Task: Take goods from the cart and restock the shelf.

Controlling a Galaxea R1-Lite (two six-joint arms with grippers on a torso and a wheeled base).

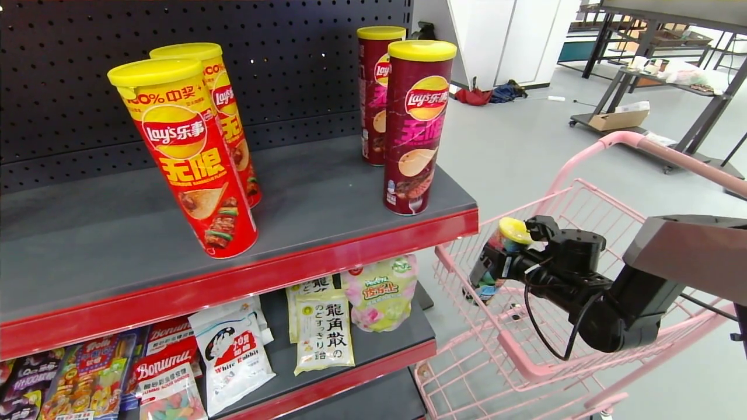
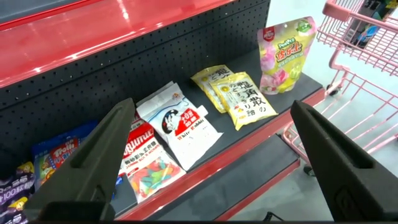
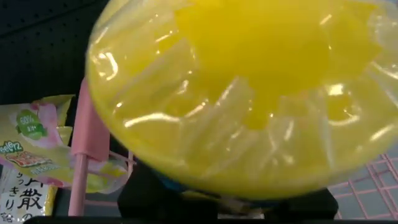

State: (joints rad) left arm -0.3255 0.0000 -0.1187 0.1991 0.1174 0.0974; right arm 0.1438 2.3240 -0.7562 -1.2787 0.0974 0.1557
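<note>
Yellow-lidded chip canister clamped in the right gripper, held over the pink wire cart.
Left gripper spread open before lower-shelf snack bags; grey, red-edged upper shelf bears two red canisters and two maroon canisters; pale grey floor beyond.

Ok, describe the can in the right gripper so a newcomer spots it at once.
Find the pink wire shopping cart right of the grey shelf. At its shelf-side edge the right gripper is shut on a tilted chip can with a yellow plastic lid. Unlike the red cans and maroon cans on the shelf, its body is dark with blue print.
</note>
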